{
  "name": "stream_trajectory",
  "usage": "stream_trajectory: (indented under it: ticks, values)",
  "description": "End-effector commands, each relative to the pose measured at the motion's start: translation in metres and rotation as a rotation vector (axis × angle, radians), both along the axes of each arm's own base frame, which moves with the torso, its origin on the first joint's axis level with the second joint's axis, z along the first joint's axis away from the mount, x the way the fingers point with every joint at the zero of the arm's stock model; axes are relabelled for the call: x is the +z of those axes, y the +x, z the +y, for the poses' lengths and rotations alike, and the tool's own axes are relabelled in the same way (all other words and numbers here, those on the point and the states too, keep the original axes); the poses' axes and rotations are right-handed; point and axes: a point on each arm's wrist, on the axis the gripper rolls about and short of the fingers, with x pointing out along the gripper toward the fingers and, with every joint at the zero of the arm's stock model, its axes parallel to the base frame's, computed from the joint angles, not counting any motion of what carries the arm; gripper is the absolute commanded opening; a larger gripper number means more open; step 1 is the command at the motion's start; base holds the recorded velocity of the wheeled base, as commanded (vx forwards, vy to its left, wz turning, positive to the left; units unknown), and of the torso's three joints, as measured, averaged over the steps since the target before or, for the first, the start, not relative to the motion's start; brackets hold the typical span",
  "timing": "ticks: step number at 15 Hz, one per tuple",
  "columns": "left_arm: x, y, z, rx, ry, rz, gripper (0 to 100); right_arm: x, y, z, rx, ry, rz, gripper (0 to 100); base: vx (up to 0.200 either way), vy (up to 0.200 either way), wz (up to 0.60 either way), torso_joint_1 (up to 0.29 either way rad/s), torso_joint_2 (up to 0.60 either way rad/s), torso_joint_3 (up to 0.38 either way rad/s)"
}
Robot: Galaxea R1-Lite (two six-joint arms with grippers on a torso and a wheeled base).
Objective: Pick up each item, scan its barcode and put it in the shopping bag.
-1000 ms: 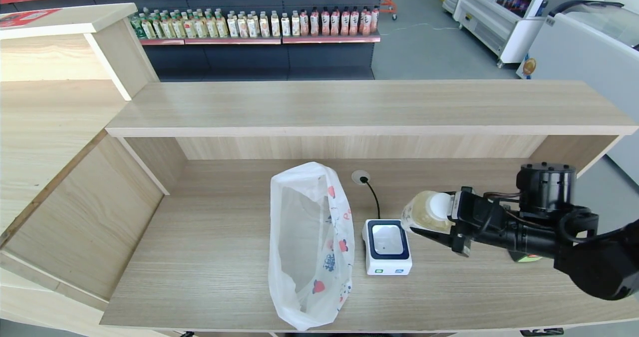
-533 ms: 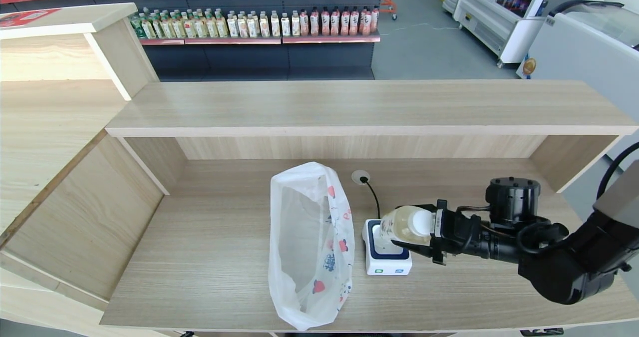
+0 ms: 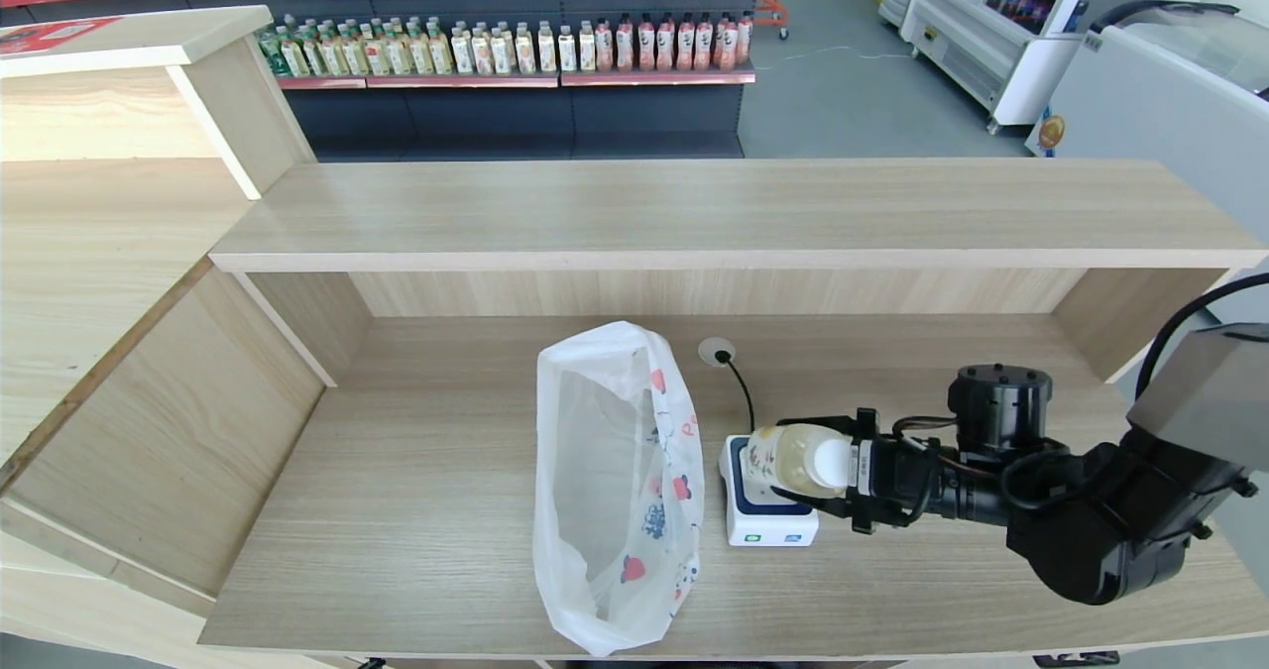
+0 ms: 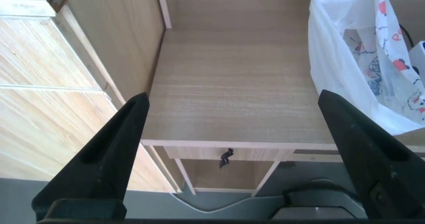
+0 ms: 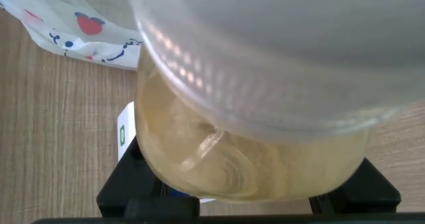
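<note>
Closest to me, my left tool [image 4: 232,98] hangs released, its two fingers spread wide, above the front edge of the bench [image 4: 232,84], off to the left of the shopping bag [image 4: 358,64]. The bag [image 3: 615,481] sits near the middle of the bench [image 3: 416,510], a white plastic bag with red and blue prints, its mouth gaping upward. Just beside it on the right stands the white scanner [image 3: 771,525] with two small coloured marks on its near face. My right tool [image 3: 808,461] reaches in from the right and is clenched on the bottle [image 3: 783,451], one finger on either side of it. The bottle lies on its side over the scanner's window, with its white cap towards the tool and its base towards the bag; I cannot tell whether it touches the scanner. In the right wrist view the bottle [image 5: 252,137] shows pale yellow liquid, with a corner of the scanner [image 5: 126,134] below it and the bag [image 5: 73,31] beyond. Behind the scanner a black cable [image 3: 742,391] runs back to a round port [image 3: 716,351] in the bench. Farther off are a raised wooden ledge [image 3: 734,213], store shelves of drink bottles [image 3: 516,50] and white freezers [image 3: 991,35].
</note>
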Motion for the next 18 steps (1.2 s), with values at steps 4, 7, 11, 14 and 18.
stream_trajectory:
  ticks: [4,7,11,14,18]
  values:
    - [0.0,0.0,0.0,0.002,0.0,0.0,100,-0.009,0.013,0.003,0.017,0.01,-0.04,0,0.0,0.0,0.0,0.0,0.0,0.0]
    - [0.0,0.0,0.0,0.002,0.0,0.0,100,-0.015,0.017,0.005,0.057,0.031,-0.103,0,0.0,0.0,0.0,0.0,0.0,0.0]
    - [0.0,0.0,0.0,0.002,0.0,0.0,100,-0.015,0.019,0.004,0.069,0.024,-0.144,0,0.0,0.0,0.0,0.0,0.0,0.0]
    - [0.0,0.0,0.0,0.0,0.0,0.0,100,-0.018,0.021,0.0,0.065,0.014,-0.157,0,0.0,0.0,0.0,0.0,0.0,0.0]
    - [0.0,0.0,0.0,0.0,0.0,0.0,100,-0.019,0.02,-0.002,0.063,0.008,-0.156,0,0.0,0.0,0.0,0.0,0.0,0.0]
